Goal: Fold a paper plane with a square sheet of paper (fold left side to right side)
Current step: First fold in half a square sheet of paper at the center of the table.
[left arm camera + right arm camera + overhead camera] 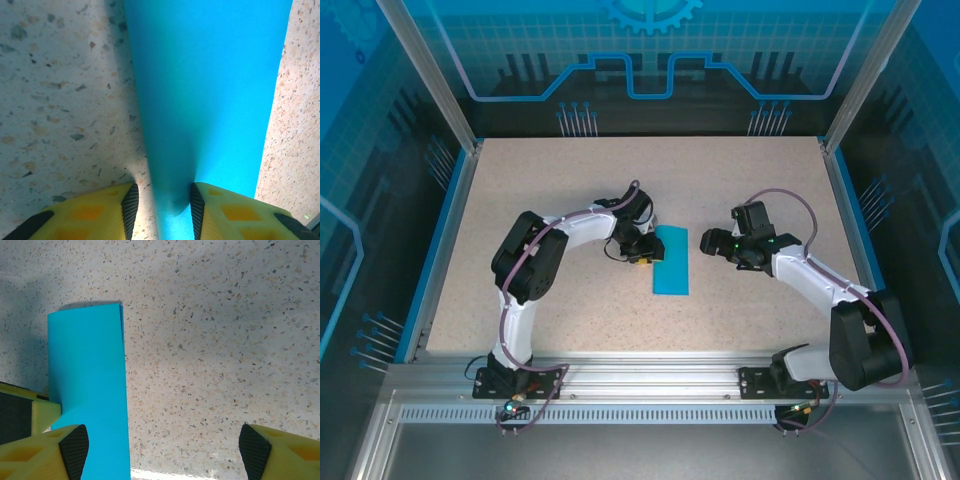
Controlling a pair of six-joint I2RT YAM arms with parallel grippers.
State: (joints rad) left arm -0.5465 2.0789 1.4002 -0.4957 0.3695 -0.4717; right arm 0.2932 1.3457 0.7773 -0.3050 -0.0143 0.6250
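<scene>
The teal-blue square sheet of paper (671,260) lies folded in half as a narrow upright rectangle in the middle of the table. My left gripper (642,257) is low at its left edge. In the left wrist view the rounded fold of the paper (210,90) runs between the parted yellow fingers of the left gripper (160,202); it touches the right pad, and a gap shows by the left pad. My right gripper (710,243) hovers just right of the sheet. Its jaws (160,447) stand wide apart over bare table, with the paper (87,390) by the left finger.
The speckled beige tabletop (550,200) is bounded by blue side rails (440,240) and an aluminium frame (650,375) at the near edge. A yellow finger of the left gripper (45,412) pokes in at the paper's far side in the right wrist view.
</scene>
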